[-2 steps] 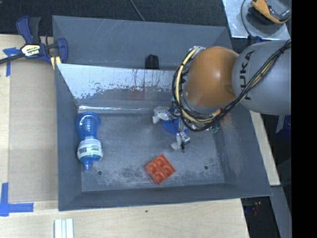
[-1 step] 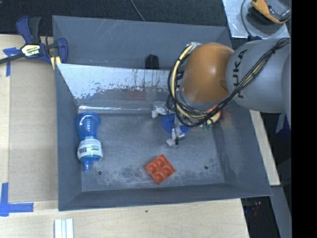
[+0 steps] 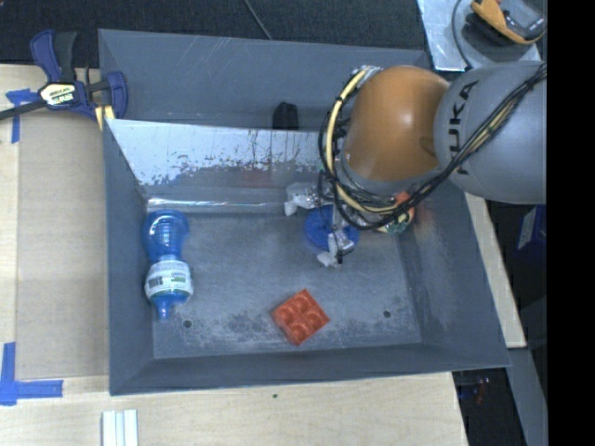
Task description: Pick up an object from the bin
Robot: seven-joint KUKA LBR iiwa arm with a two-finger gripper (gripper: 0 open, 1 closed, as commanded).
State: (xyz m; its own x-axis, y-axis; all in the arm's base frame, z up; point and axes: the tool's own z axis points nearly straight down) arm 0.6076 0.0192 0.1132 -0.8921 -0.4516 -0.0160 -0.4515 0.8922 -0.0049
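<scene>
bin (image 3: pixel 279 72) has steep walls, and the orange wrist cover (image 3: pixel 390 124) sits close to the back-right one. lift skewed and you risk a scrape. blue bottle (image 3: pixel 165 263) lies at the left, well apart, no threat. pincer (image 3: pixel 327 247) is down over a small blue thing (image 3: pixel 319 229) right of centre, near the back wall. the wrist hides the contact, so i can't tell if the pincer is wide, narrow or gripping. if you only have an edge, expect it to slip out on the lift. red block (image 3: pixel 299 316) by the front wall is out of your path.
</scene>
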